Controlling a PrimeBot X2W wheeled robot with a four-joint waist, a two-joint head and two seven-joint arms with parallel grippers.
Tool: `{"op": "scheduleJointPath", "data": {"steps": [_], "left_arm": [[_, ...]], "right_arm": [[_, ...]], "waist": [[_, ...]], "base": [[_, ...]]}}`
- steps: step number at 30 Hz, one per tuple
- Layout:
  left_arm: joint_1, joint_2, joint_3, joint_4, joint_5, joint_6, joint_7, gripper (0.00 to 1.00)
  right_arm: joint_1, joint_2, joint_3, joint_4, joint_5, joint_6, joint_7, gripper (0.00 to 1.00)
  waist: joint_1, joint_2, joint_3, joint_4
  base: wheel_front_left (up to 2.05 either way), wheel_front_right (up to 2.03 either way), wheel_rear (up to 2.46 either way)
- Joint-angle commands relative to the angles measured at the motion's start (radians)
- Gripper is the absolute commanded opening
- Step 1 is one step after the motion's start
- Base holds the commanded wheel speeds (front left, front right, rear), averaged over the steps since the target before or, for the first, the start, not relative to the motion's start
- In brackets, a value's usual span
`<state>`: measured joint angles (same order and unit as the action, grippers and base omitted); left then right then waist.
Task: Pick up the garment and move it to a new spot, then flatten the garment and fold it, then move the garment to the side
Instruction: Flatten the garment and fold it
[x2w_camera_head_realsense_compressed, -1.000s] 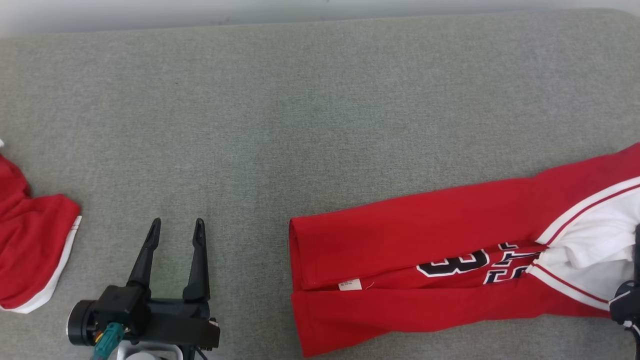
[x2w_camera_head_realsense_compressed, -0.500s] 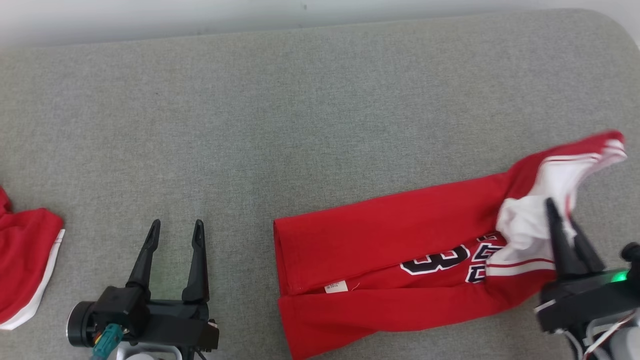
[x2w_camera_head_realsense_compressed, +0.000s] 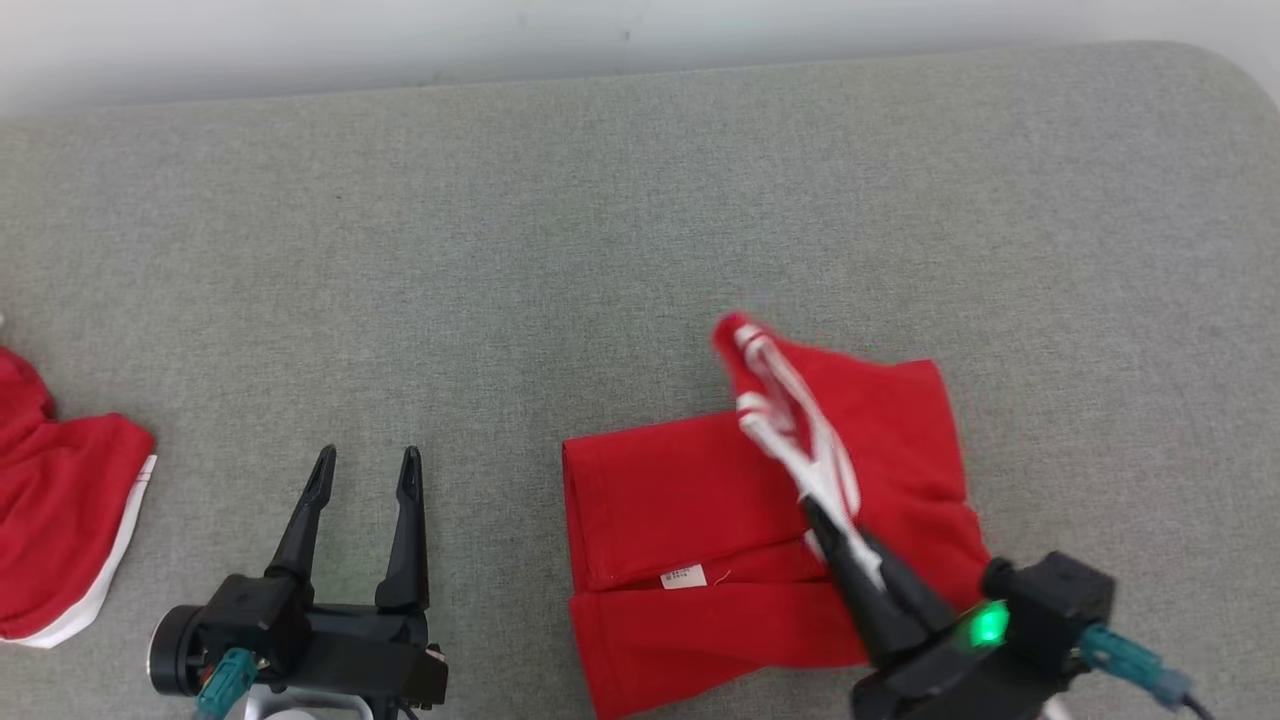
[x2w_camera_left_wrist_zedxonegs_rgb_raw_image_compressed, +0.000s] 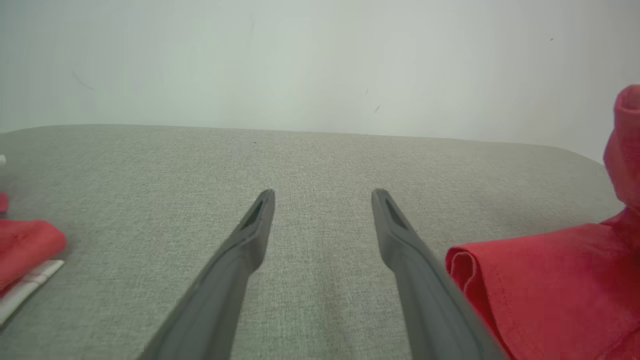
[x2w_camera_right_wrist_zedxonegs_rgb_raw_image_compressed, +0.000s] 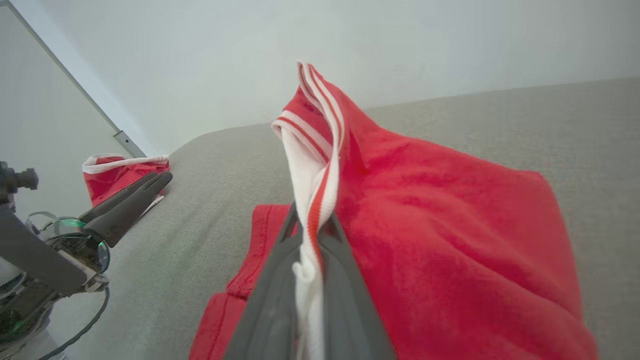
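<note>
Right gripper (x2w_camera_head_realsense_compressed: 815, 512): jaws clamped on the white-striped trim (x2w_camera_head_realsense_compressed: 790, 430) of the red jersey (x2w_camera_head_realsense_compressed: 680, 500), holding that end raised above the rest, which lies on the grey worktop (x2w_camera_head_realsense_compressed: 600, 200), right of centre. Left gripper (x2w_camera_head_realsense_compressed: 367, 458): jaws spread wide, holding nothing, near the jersey's left edge. Second red garment (x2w_camera_head_realsense_compressed: 60, 500) at far left.

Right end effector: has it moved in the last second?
Yes. The right end effector swung left toward the white label, folding the jersey over.
</note>
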<state>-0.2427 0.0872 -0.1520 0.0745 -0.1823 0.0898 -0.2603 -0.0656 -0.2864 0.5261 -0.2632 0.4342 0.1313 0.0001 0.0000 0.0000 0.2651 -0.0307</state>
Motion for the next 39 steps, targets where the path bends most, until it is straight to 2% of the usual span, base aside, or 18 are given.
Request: {"op": "scheduleJointPath", "data": {"steps": [1, 17, 18, 19, 20, 25, 30, 35, 39], "left_arm": [[0.010, -0.002, 0.000, 0.004, 0.006, -0.001, -0.003, 1.00], [-0.017, -0.021, -0.008, 0.013, 0.005, -0.008, -0.003, 1.00], [-0.018, -0.022, -0.008, 0.015, 0.005, -0.008, -0.003, 1.00], [-0.021, -0.023, -0.009, 0.015, 0.005, -0.008, -0.003, 1.00], [-0.022, -0.023, -0.008, 0.016, 0.006, -0.009, -0.003, 1.00], [-0.027, -0.025, -0.007, 0.020, 0.008, -0.010, -0.003, 1.00], [-0.018, -0.028, 0.001, 0.023, 0.010, -0.009, -0.003, 1.00], [-0.005, -0.028, 0.012, 0.024, 0.013, -0.011, -0.003, 1.00], [-0.005, -0.025, 0.021, 0.020, 0.018, -0.014, -0.003, 1.00]], "right_arm": [[-0.002, 0.015, 0.023, 0.013, 0.021, -0.001, 0.005, 0.00], [-0.111, 0.104, 0.192, 0.269, 0.145, 0.000, -0.020, 0.00], [-0.111, 0.116, 0.205, 0.273, 0.175, 0.000, -0.023, 0.16], [-0.118, 0.121, 0.217, 0.279, 0.191, 0.000, -0.025, 0.50], [-0.129, 0.122, 0.226, 0.282, 0.205, 0.000, -0.030, 1.00], [-0.148, 0.134, 0.243, 0.275, 0.289, 0.000, -0.051, 1.00], [-0.167, 0.091, 0.210, 0.180, 0.315, 0.000, -0.089, 1.00], [-0.147, 0.057, 0.118, 0.073, 0.327, 0.000, -0.091, 1.00], [-0.132, 0.036, -0.014, -0.001, 0.310, 0.000, -0.112, 1.00]], "waist": [[0.0000, 0.0000, 0.002, 0.007], [0.0000, 0.0000, 0.031, 0.055], [0.0000, 0.0000, 0.033, 0.056], [0.0000, 0.0000, 0.035, 0.057], [0.0000, 0.0000, 0.037, 0.057], [0.0000, 0.0000, 0.041, 0.055], [0.0000, 0.0000, 0.032, 0.045], [0.0000, 0.0000, 0.019, 0.032], [0.0000, 0.0000, 0.013, 0.027]], "base": [[0.00, 0.00, 0.00], [0.00, 0.00, 0.00], [0.00, 0.00, 0.00], [0.00, 0.00, 0.00], [0.00, 0.00, 0.00], [0.00, 0.00, 0.00], [0.00, 0.00, 0.00], [0.00, 0.00, 0.00], [0.00, 0.00, 0.00]]}}
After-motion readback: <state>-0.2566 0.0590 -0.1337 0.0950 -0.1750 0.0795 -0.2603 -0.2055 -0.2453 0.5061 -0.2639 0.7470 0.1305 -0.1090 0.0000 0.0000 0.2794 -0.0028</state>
